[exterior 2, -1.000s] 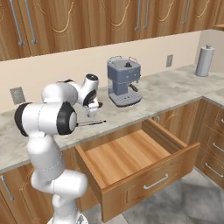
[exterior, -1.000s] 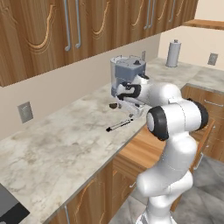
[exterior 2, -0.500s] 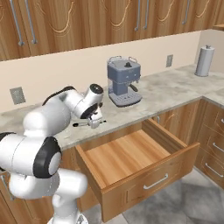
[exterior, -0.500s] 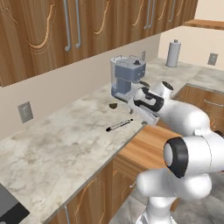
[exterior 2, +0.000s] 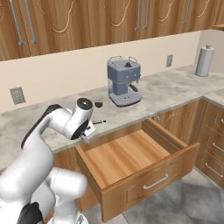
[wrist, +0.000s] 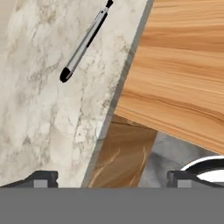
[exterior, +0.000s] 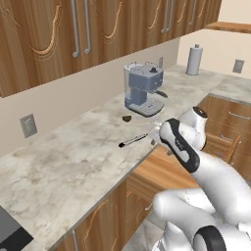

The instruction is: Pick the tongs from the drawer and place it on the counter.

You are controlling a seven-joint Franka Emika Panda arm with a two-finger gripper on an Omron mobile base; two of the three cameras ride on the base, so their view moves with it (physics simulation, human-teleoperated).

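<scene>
Tongs (wrist: 85, 41) lay flat on the counter (wrist: 39, 127) near its edge, at about eleven o'clock from the gripper (wrist: 111, 179) (fingers wide apart, holding nothing), long axis running seven to one, beside the open drawer (wrist: 183, 65)

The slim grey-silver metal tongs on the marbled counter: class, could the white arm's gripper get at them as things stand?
Probably yes. The slim grey-silver tongs lie alone on the beige marbled counter with nothing over them, and the open gripper hangs just off the edge, holding nothing.
</scene>
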